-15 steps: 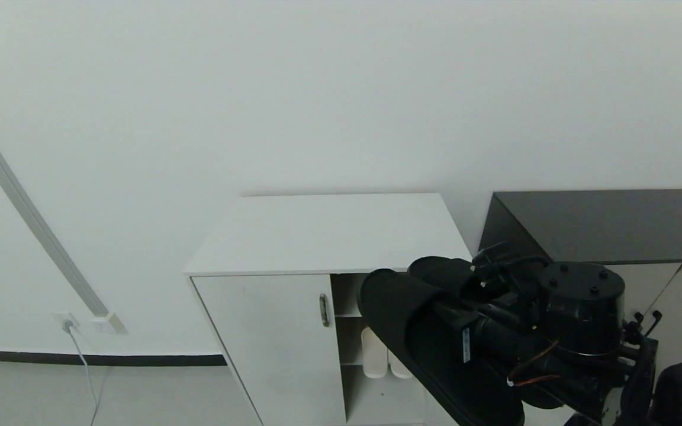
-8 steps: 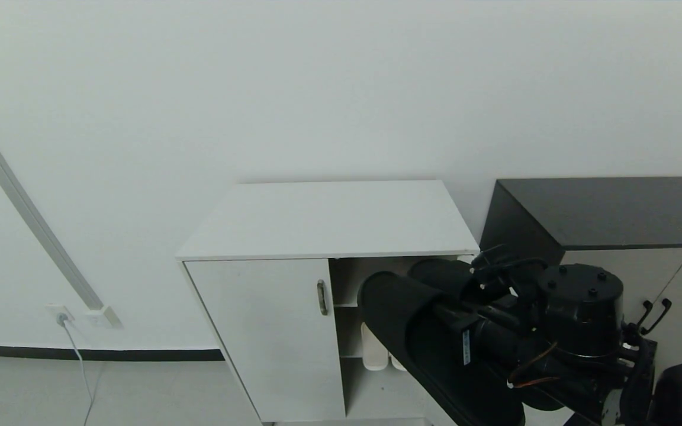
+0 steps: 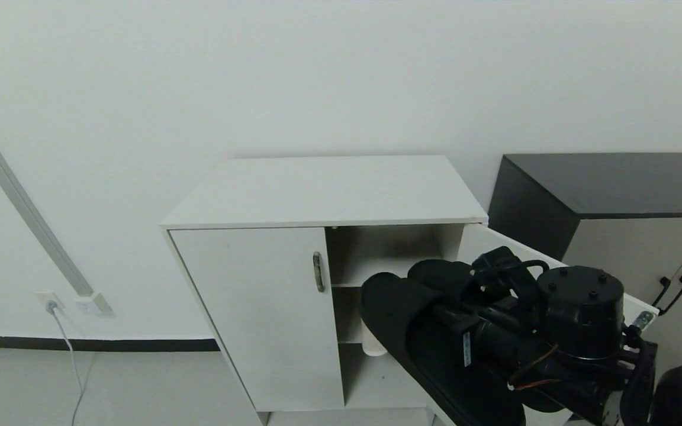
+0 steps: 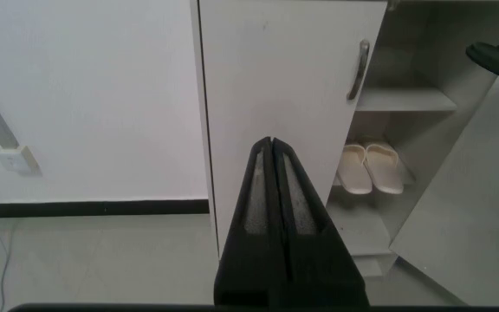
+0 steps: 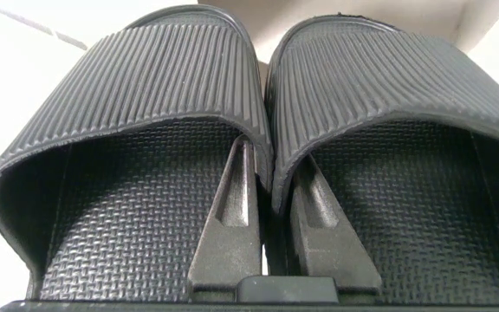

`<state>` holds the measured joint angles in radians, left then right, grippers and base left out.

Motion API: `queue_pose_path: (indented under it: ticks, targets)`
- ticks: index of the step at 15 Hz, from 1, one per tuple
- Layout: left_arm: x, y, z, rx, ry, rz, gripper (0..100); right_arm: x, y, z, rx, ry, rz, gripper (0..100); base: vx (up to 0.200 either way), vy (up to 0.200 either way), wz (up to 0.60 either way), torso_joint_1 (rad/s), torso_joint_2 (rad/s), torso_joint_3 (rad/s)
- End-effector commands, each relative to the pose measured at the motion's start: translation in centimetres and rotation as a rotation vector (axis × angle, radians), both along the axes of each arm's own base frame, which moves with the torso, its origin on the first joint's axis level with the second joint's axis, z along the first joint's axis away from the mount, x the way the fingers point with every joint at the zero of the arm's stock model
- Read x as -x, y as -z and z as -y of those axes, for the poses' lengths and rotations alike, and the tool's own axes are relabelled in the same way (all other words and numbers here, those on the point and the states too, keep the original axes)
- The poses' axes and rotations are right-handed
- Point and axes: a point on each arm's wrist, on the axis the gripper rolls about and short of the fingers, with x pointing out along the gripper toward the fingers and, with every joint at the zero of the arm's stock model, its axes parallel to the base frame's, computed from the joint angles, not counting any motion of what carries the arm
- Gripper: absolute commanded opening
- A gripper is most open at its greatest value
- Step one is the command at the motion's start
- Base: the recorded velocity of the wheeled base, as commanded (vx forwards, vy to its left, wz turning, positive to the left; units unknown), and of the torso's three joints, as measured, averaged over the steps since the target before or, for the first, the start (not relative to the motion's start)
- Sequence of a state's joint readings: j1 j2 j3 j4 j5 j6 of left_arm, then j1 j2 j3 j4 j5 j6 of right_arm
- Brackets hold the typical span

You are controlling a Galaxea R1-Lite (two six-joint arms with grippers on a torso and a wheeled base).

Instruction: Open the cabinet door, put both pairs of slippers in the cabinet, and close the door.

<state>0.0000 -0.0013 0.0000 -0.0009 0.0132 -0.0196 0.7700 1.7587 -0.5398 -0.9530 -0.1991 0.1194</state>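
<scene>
The left claw (image 4: 270, 149) hangs low before the white cabinet's closed left-hand door (image 3: 258, 313), its two fingers pressed flat together with nothing between them. To the right of that door's metal handle (image 3: 317, 272), the open compartment shows a pair of cream moulded slippers (image 4: 371, 167) lying side by side on the middle shelf, toes inward.

Further right, the pair of black ribbed rubber slippers (image 3: 412, 313) is held in the air just in front of the opening, toes towards the shelves. The right claw (image 5: 275, 156) is closed on them: one finger sits inside each slipper under its strap, pinching the two inner edges together. The slippers look light and springy. The textured footbeds and ribbed straps should resist sliding, but soft walls may bend and let one slipper sag or twist out. A hold on the joined inner edges, near the straps, seems the firmest. The white right-hand door (image 3: 498, 242) stands swung open beside the arm.
</scene>
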Motion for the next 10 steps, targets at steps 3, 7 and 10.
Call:
queue_pose_path:
  ticks: [3,7,10]
  targets:
    - [-0.01,-0.01,0.00,0.000,0.001,-0.001,0,-0.06,0.40,-0.06,0.019,-0.004,-0.004,0,0.000,0.000,0.00,-0.201,0.52,0.318]
    - [-0.01,-0.01,0.00,0.000,0.001,-0.001,0,-0.16,0.85,-0.15,0.022,-0.003,-0.005,0,0.000,0.000,0.00,-0.175,0.50,0.325]
    - [-0.01,-0.01,0.00,0.000,0.001,-0.001,0,-0.12,0.82,-0.11,0.015,-0.003,0.003,0,0.000,0.000,0.00,-0.149,0.48,0.325]
